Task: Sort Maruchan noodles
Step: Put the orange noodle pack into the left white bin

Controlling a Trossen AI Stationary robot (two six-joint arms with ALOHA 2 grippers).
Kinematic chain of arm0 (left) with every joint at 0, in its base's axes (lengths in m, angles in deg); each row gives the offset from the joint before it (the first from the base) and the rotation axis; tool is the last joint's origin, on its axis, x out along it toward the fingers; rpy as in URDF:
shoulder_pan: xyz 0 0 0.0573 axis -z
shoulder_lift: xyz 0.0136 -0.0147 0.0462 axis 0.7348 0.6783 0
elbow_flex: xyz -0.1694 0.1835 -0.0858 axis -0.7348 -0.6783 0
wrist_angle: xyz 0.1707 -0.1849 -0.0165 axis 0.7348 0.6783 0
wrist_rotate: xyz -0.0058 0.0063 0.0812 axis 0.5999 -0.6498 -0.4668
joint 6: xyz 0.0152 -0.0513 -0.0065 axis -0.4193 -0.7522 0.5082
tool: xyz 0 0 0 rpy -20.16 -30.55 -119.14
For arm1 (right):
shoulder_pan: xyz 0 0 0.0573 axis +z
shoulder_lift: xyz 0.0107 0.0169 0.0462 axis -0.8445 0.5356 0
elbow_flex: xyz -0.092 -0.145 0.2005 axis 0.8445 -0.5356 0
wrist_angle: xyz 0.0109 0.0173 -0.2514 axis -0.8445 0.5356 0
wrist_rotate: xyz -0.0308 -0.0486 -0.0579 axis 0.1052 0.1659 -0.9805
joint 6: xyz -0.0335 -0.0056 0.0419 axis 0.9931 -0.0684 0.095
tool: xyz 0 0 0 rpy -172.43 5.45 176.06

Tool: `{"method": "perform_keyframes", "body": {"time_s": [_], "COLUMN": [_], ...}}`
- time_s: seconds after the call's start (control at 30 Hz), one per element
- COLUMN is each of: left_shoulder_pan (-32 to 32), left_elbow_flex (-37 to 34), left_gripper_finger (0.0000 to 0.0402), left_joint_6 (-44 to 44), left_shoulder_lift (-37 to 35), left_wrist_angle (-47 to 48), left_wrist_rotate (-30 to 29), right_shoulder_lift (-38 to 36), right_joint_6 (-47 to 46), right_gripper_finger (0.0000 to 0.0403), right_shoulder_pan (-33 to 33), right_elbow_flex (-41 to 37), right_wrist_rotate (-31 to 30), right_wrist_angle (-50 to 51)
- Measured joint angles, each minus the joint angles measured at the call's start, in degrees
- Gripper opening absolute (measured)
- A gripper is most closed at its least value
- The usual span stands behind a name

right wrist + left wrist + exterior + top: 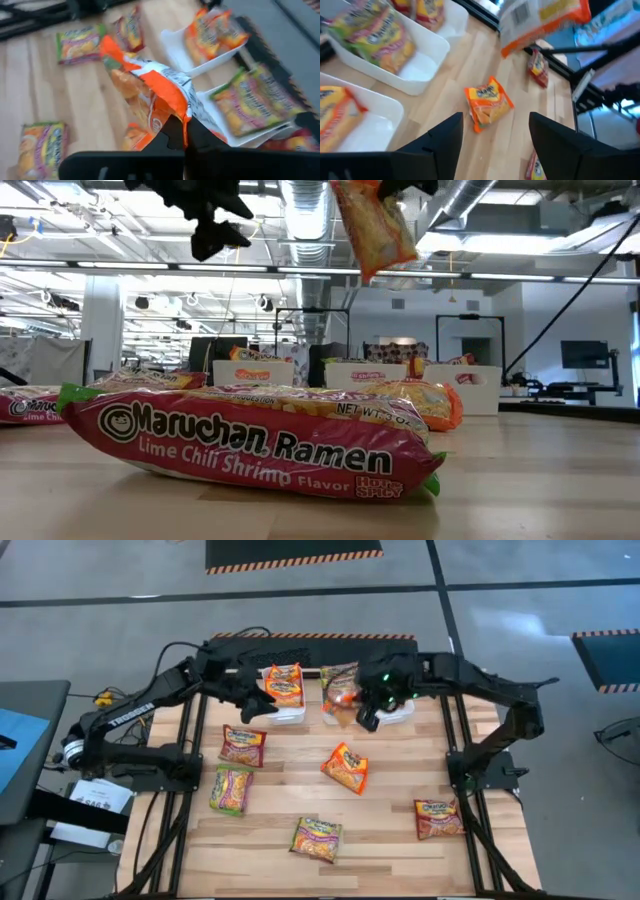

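Observation:
My right gripper (pixel 185 132) is shut on an orange Maruchan packet (pixel 150 85), held high over the bins (pixel 345 700). It hangs at the top of the low view (pixel 375 225). My left gripper (pixel 495 135) stands open in the air by the left bin (pixel 262 702), with nothing between its fingers. Below it another orange packet (pixel 488 102) lies flat on the wood. The left bin (pixel 285 715) holds orange packets, and the middle bin (pixel 220 125) holds two green ones (pixel 255 102). Loose packets lie flat: red (pixel 243 745), green (pixel 231 789), green (pixel 317 839), red (pixel 438 818). My right gripper pinches the orange packet's crinkled end (pixel 177 107) between its two fingers. The fingers slant downward, coming from the table's right side. The packet hangs tilted from that end, lifted clear of the table and the bins.
Three white bins stand in a row along the table's far edge; the right one (pixel 405 712) lies under my right arm. A lime chili shrimp packet (pixel 250 445) lies near the front edge. Bare wood shows between the loose packets.

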Motion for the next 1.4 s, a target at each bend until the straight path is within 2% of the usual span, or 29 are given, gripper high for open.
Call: {"method": "perform_keyframes", "body": {"time_s": [0.4,0.67,0.87,1.07,1.27,1.4], "left_shoulder_pan": [7.2,11.9,15.3,17.2,17.4,17.4], "left_elbow_flex": [0.0,0.0,0.0,0.0,0.0,0.0], "left_gripper_finger": [0.0209,0.0208,0.0208,0.0208,0.0208,0.0208], "left_joint_6": [-0.3,-0.7,-0.6,-0.7,-2.0,-1.9], "left_shoulder_lift": [2.6,3.4,7.4,12.3,16.2,17.8], "left_wrist_angle": [-3.5,-3.8,-5.4,-10.9,-16.5,-17.1], "left_wrist_rotate": [-0.6,-5.7,-7.0,-6.7,-1.9,-1.8], "right_shoulder_lift": [8.5,13.5,15.1,15.1,15.1,15.1], "right_joint_6": [-4.6,-5.8,-5.7,-6.0,-6.2,-6.2], "right_gripper_finger": [0.0,0.0,0.0,0.0,0.0001,0.0001], "right_shoulder_pan": [6.6,6.7,6.6,6.2,5.1,4.8], "right_elbow_flex": [-0.1,-0.2,-0.2,-0.2,-0.2,-0.2], "right_wrist_rotate": [1.7,5.0,7.1,7.2,7.3,7.3], "right_wrist_angle": [0.0,-1.5,-3.0,-4.7,-4.9,-4.9]}}
